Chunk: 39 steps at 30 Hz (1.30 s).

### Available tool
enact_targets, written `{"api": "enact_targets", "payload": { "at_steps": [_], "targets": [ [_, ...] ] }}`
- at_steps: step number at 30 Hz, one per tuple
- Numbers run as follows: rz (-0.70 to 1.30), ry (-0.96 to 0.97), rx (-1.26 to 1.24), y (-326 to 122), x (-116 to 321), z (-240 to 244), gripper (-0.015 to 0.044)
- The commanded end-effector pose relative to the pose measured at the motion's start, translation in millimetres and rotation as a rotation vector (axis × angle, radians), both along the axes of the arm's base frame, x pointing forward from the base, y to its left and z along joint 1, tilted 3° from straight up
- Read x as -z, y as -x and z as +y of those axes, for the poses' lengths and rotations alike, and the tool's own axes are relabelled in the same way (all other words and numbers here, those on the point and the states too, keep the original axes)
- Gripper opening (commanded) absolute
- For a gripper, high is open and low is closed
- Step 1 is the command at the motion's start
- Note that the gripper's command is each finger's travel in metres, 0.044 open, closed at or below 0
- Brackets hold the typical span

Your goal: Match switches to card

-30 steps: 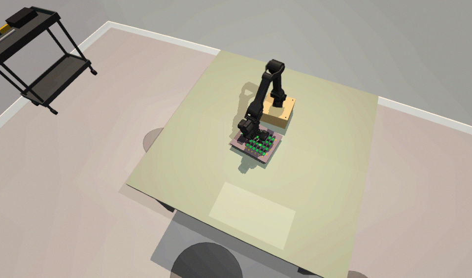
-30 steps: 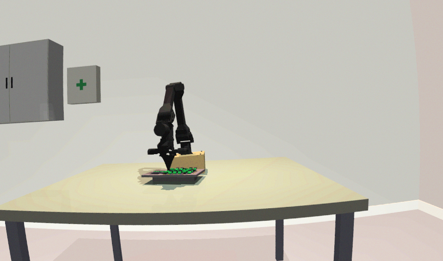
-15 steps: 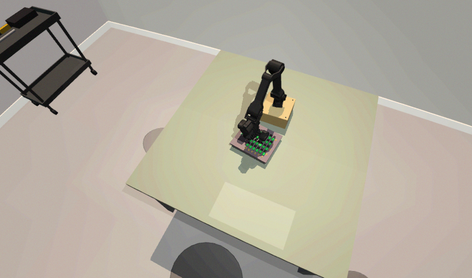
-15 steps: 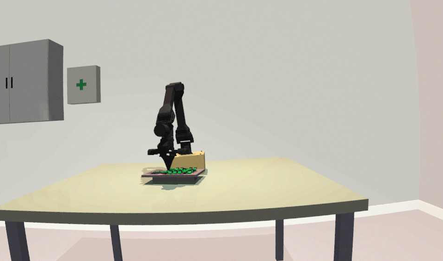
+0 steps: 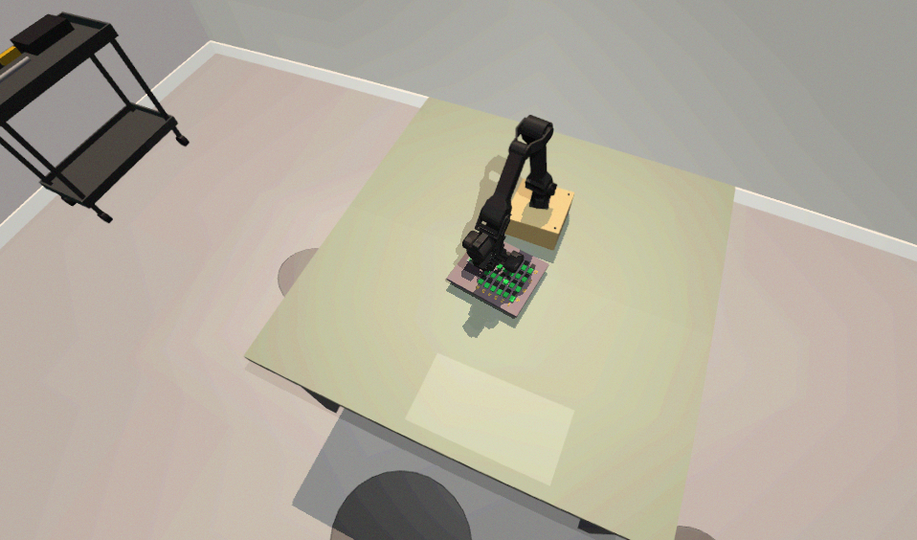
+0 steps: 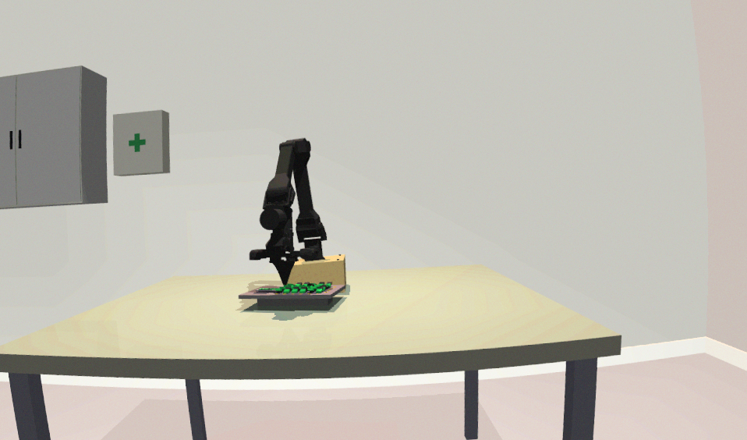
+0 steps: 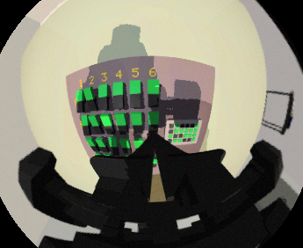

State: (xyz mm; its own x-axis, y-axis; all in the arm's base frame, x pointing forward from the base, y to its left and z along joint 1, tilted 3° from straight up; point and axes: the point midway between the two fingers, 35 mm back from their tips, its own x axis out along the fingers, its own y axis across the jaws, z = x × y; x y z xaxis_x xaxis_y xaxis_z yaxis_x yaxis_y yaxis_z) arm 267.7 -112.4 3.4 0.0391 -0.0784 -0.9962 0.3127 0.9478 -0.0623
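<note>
1. We see a yellow-green table (image 6: 419, 311) that carries everything, with a paler rectangle (image 5: 488, 416) on its near part in the top view.
2. We see the black arm (image 6: 288, 196) rising from a tan block (image 5: 539, 217) and folding down over the panel.
3. We find the mauve panel (image 5: 515, 304) just in front of the block, on a dark base.
4. On it we see the grid of switches (image 7: 118, 113), its columns numbered in orange; most show green halves raised, and a few dark grey.
5. We see the card (image 7: 182, 133) beside the grid on the right in the wrist view; its squares are too small to read.
6. We see the gripper (image 6: 284, 279) clenched on nothing, its point low at the grid's near right corner; we cannot tell whether it touches a switch.
</note>
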Motion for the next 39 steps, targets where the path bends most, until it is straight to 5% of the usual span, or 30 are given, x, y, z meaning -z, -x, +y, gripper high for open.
{"api": "enact_targets", "payload": {
  "at_steps": [1,8,16,39],
  "targets": [
    [-0.01,0.002,0.001,-4.6,-47.0,1.5,0.0],
    [-0.005,-0.001,-0.001,-3.6,-57.4,4.9,0.0],
    [-0.006,-0.007,-0.001,-11.0,-51.0,93.4,0.0],
    [0.019,-0.015,0.0,-13.4,-5.2,91.9,0.0]
  ]
}}
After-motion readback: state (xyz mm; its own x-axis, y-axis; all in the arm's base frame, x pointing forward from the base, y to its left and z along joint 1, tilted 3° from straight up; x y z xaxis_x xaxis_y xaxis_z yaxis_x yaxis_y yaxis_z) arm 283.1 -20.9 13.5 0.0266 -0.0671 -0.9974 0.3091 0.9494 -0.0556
